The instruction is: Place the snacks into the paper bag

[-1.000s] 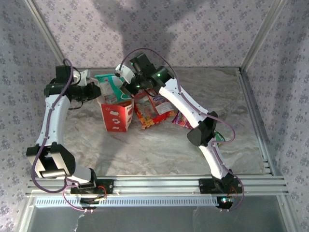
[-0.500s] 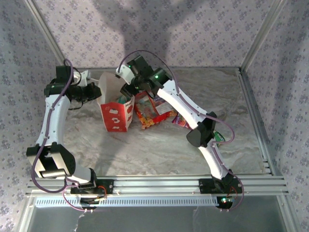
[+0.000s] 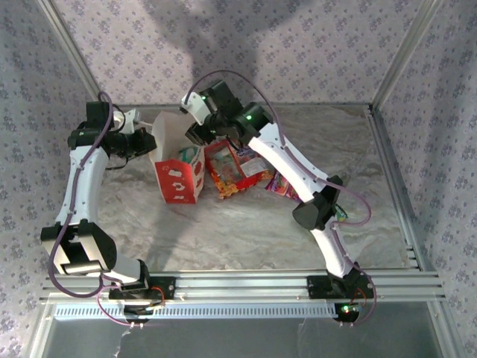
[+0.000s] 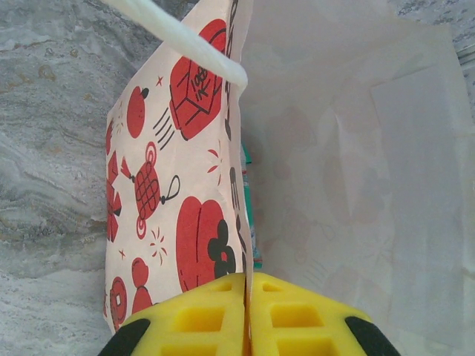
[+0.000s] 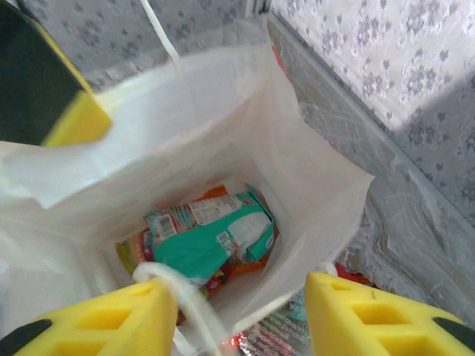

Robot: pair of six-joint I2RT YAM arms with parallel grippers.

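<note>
The paper bag [image 3: 177,179] stands upright on the marbled table [image 3: 223,231], left of centre and toward the back. Its long axis is vertical and its mouth points up. The printed red face turns toward the arms' bases and a white side panel with red motifs faces right.

The left gripper [image 3: 149,142] sits at the bag's upper left rim. The right gripper [image 3: 197,134] hangs over the open mouth.

Just right of the bag, the red packet [image 3: 227,175] lies flat on the table. The purple-pink packet [image 3: 282,184] lies farther right, partly under the right arm.

Left wrist view: the yellow pads [image 4: 193,319] are pressed together with the edge of the bag's wall pinched between them. The outer face with red motifs lies to the left of that edge and the plain white inner wall to the right. A white cord handle [image 4: 185,44] crosses the top. A thin teal edge shows inside the fold, while the bag's floor is hidden.

Right wrist view, looking straight down the bag: the teal packet [image 5: 211,237] lies on the bottom with its long axis roughly across the picture. It rests on the orange-yellow packet [image 5: 130,252]. The right gripper's fingers [image 5: 96,322] stand apart at the near rim with nothing held between them. One pad of the left gripper shows at the far rim.
</note>
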